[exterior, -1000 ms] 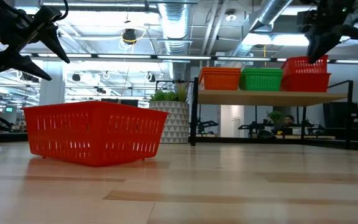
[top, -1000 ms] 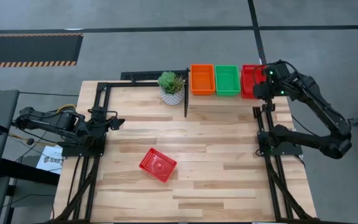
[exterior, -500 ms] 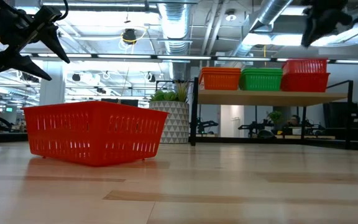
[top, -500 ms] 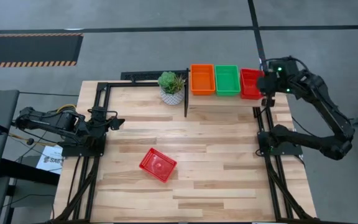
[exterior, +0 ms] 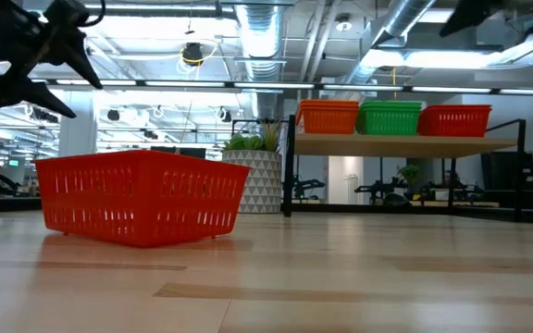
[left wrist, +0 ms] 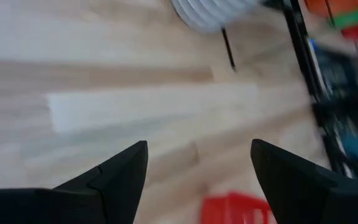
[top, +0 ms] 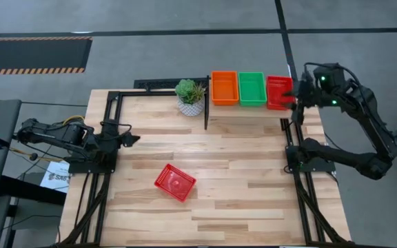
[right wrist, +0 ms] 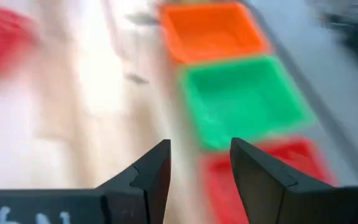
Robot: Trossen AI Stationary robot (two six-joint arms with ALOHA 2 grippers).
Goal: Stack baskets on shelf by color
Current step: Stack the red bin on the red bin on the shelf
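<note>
- Left gripper (top: 131,137): waits at the left edge of the surface (top: 240,179); fingers spread wide, holding nothing.
- Loose red basket (top: 174,182): lies alone on the surface, left of centre, turned askew to the planks, well apart from the shelf; shallow, rectangular, mesh-walled, open side up; judged the one piece left to move.
- Potted plant (top: 190,96): stands just beside the shelf's left end; no part of the task.
- Shelf (exterior: 405,144): raised board on a thin black frame at the far edge; carries, left to right, orange stack (top: 225,87), green stack (top: 251,89), red stack (top: 278,92), each touching the next; sorting by colour judged nearly complete.
- Right gripper (top: 299,92): hangs just beside the red stack's right edge, above shelf height; fingers narrowly parted, empty.
</note>
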